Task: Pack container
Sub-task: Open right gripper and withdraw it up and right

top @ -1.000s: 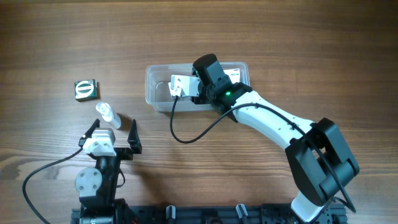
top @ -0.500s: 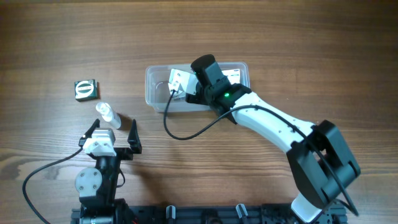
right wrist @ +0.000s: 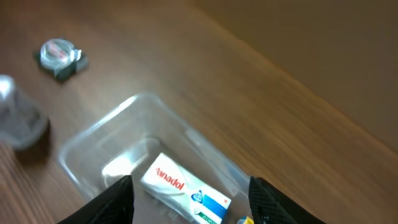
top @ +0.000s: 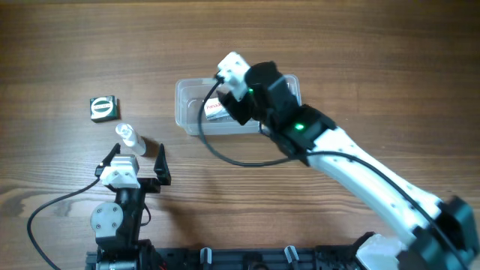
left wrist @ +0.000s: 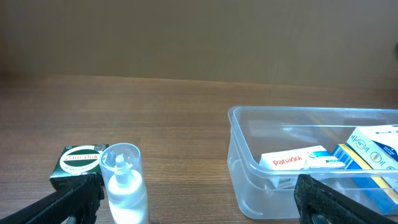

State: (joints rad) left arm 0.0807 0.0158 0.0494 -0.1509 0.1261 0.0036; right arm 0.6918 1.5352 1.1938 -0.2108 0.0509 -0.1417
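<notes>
Left gripper point(top: 139, 148): is hovering low over the table point(top: 337, 45), off to the left of the container point(top: 186, 112) and nearer the robot's base than it. Its jaws are standing spread wide, with nothing between them.
Bottle point(top: 129, 137): small and clear, it is sitting just ahead of the left gripper, by its left finger, and well to the left of the container. I cannot tell whether it is touching that finger, nor whether it is standing or lying.
Green box point(top: 103, 108): dark, with a round label on top, it is lying just beyond the bottle. It is further left of the container than anything else, about level with the container's middle.
Container: a clear tub with rounded corners, it is sitting open-topped on the table with the right arm reaching over it.
Cable point(top: 214, 150): black, it is looping down from the right wrist, crossing the container's near wall and curving back to the right arm.
Panadol box point(top: 215, 111): white with red lettering, it is lying flat on the container's floor toward the left end.
Blue box point(left wrist: 373, 149): blue and white, it is lying at a slant inside the container, just right of the Panadol box. From above the arm is hiding most of it.
Right gripper point(right wrist: 191, 183): is hanging above the container, over its left half. Its jaws are standing apart and gripping nothing, and the Panadol box is showing on the floor below the gap.
</notes>
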